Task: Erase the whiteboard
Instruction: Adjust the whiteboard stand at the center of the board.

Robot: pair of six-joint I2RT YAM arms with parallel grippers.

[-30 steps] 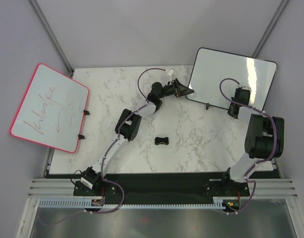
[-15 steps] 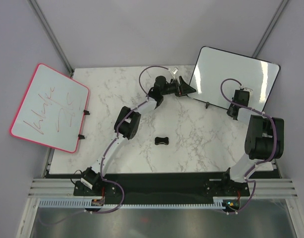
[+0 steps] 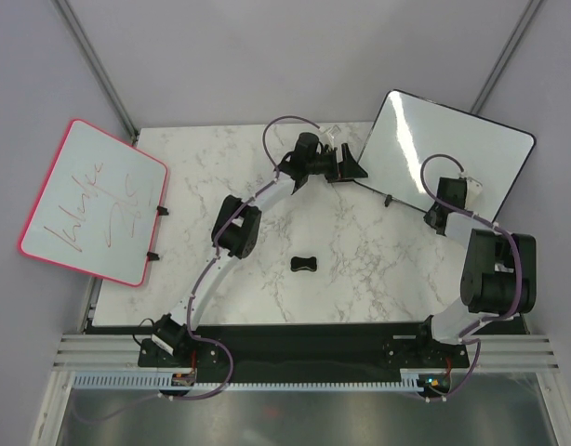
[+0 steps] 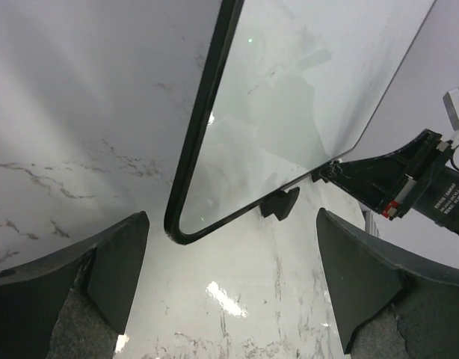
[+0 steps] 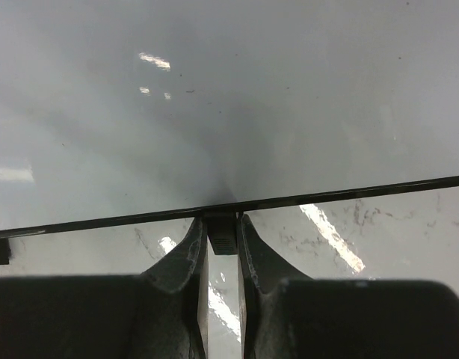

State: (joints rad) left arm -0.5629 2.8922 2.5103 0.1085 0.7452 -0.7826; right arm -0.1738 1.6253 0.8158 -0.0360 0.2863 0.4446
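Observation:
The black-framed whiteboard (image 3: 448, 149) stands tilted at the table's far right, and its face looks clean. My right gripper (image 3: 437, 215) is shut on a small black tab (image 5: 223, 238) on the board's lower edge, seen close in the right wrist view (image 5: 222, 224). My left gripper (image 3: 352, 168) is open and empty at the board's near-left corner. In the left wrist view (image 4: 231, 243) that rounded corner of the whiteboard (image 4: 289, 97) lies just beyond the open jaws, above the marble.
A pink-framed whiteboard (image 3: 95, 200) with red scribbles overhangs the table's left edge. A small black eraser (image 3: 305, 264) lies on the marble table (image 3: 202, 177) near the middle. A second black tab (image 4: 280, 202) sticks out from the board's lower edge.
The black-framed whiteboard has swung, its right side shifting to the right, with the right gripper following. The left gripper has turned at the board's left corner.

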